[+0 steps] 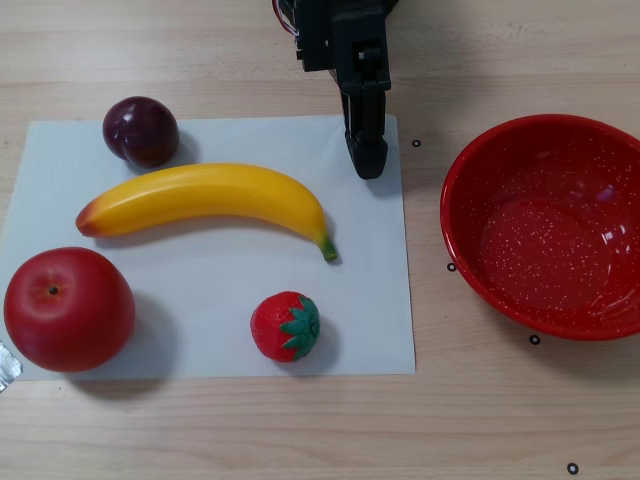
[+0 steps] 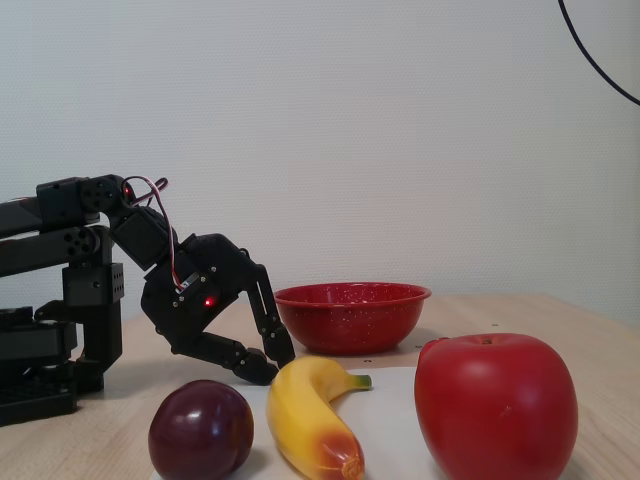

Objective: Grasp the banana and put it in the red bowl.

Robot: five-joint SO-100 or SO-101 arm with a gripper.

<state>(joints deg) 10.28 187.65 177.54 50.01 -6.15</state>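
- Fruit lies at the left of the other view on a white paper sheet [image 1: 380, 330] spread over the pale wooden counter [image 1: 300, 430]: a large glossy red toy apple [image 1: 68, 308] at the sheet's lower left corner and a small dark purple plum [image 1: 141, 130] at its upper left.
- Between them stretches the long curved yellow toy banana [image 1: 210, 195], orange-red tip to the left, green stem to the right, flat on the sheet and untouched, so the grasp is not yet made.
- Below the stem sits 1 small red toy strawberry [image 1: 286, 326] with a green cap, apart from the banana.
- Above the stem end, the black two-finger gripper [image 1: 368, 165] hangs near the sheet's upper right corner; whether its jaws are apart or together cannot be told from either view, and it holds nothing.
- Farthest right, off the sheet, stands the large round red speckled bowl [image 1: 470, 180], empty.
- Judgement: all of the task remains, namely reach, grasp, lift and carry rightward. Plum and strawberry stand near the banana, yet the way to the bowl looks open.
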